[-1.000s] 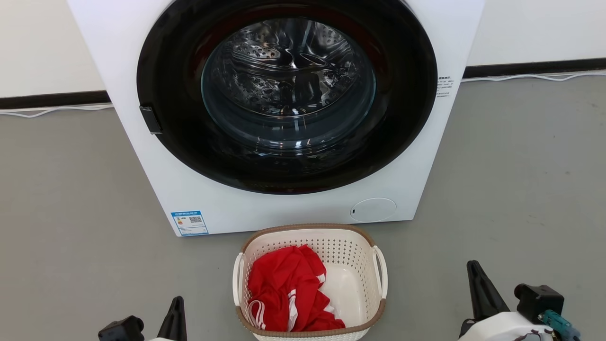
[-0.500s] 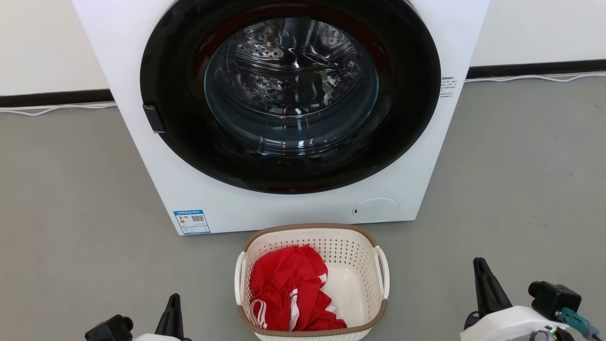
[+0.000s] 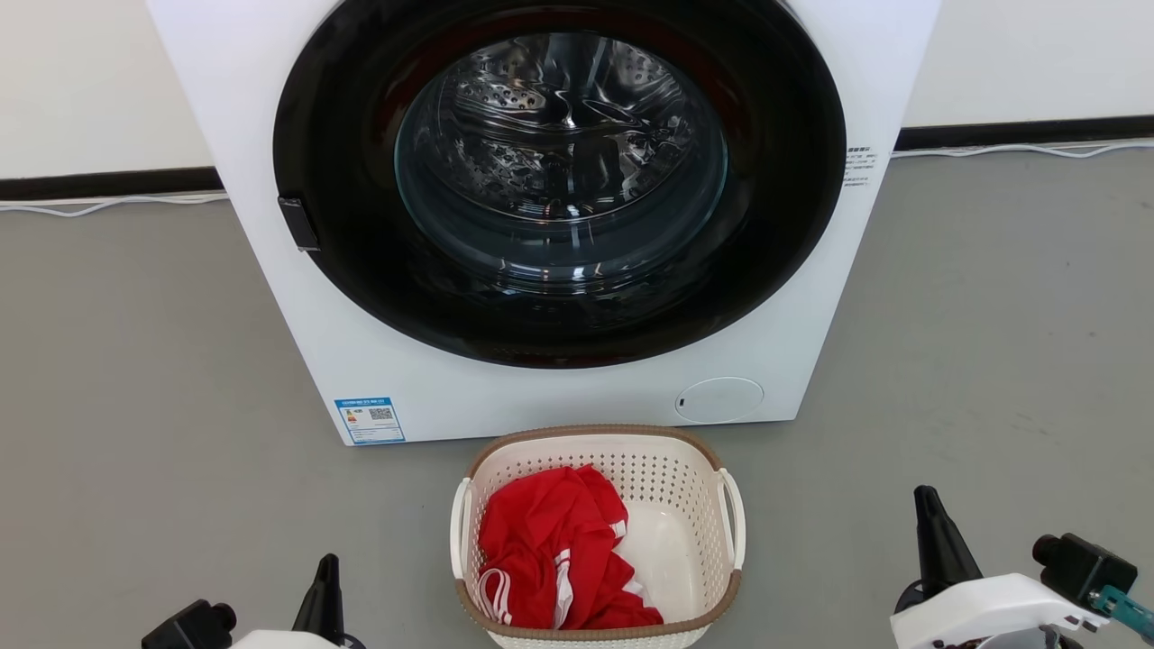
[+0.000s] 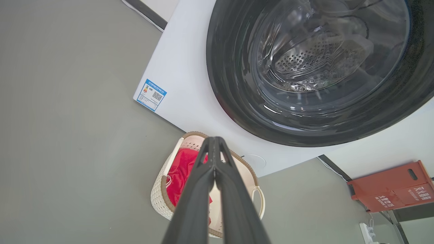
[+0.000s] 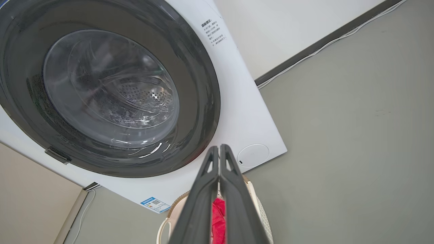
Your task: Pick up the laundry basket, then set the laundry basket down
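The laundry basket (image 3: 649, 478) looks light and stiff. Grab its 2 handles (image 3: 732, 518). Left gripper (image 3: 327, 577) and right gripper (image 3: 933, 523) are closed.

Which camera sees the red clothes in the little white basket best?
The head view: it looks down into the cream perforated plastic laundry basket, showing nearly all the red garment with white stripes. In both wrist views, shut dark gripper fingers cover most of it.
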Controlling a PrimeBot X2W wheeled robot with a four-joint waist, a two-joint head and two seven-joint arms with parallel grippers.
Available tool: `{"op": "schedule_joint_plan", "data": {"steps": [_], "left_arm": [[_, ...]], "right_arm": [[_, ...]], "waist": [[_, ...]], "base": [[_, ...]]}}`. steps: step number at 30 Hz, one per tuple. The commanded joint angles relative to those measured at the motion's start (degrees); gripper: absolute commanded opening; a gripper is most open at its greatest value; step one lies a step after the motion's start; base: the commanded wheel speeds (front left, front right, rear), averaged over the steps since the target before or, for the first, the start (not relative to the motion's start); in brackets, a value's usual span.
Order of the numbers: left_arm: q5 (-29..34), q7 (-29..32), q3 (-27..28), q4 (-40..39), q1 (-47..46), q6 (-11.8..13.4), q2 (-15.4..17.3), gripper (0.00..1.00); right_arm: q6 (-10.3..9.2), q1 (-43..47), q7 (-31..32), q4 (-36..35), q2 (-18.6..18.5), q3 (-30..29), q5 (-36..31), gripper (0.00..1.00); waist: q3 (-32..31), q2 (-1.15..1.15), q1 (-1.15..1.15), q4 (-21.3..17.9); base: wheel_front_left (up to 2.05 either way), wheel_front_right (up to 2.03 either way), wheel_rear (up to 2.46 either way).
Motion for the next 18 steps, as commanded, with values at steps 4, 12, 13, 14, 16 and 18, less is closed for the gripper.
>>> {"op": "schedule_joint_plan", "data": {"steps": [4,12,13,14,16,18], "left_arm": [[-3.75,0.79,1.17,-2.16,-3.18,-0.99,0.44,0.00],[-7.89,1.97,1.60,-2.80,-3.50,-1.38,0.50,0.00],[-8.48,2.14,1.66,-2.89,-3.54,-1.43,0.51,0.00],[-9.07,2.31,1.72,-2.98,-3.59,-1.49,0.52,0.00],[-10.25,2.65,1.85,-3.17,-3.68,-1.60,0.54,0.00],[-11.44,2.99,1.97,-3.35,-3.76,-1.71,0.56,0.00]], "right_arm": [[0.15,-2.19,0.98,-2.18,-0.33,0.14,4.57,0.00],[0.17,-2.27,2.14,-2.82,-0.35,-0.03,9.62,0.00],[0.18,-2.29,2.30,-2.91,-0.35,-0.06,10.34,0.00],[0.18,-2.30,2.47,-3.01,-0.35,-0.08,11.07,0.00],[0.19,-2.32,2.80,-3.19,-0.36,-0.13,12.51,0.00],[0.19,-2.35,3.14,-3.37,-0.36,-0.18,13.95,0.00]], "waist": [[0.02,0.00,-0.01,0.15],[0.04,0.00,-0.01,0.36],[0.04,0.00,-0.01,0.39],[0.05,0.00,-0.01,0.42],[0.05,0.00,-0.01,0.48],[0.06,0.00,-0.01,0.54]], "base": [[0.00,0.00,0.00],[0.00,0.00,0.00],[0.00,0.00,0.00],[0.00,0.00,0.00],[0.00,0.00,0.00],[0.00,0.00,0.00]]}}
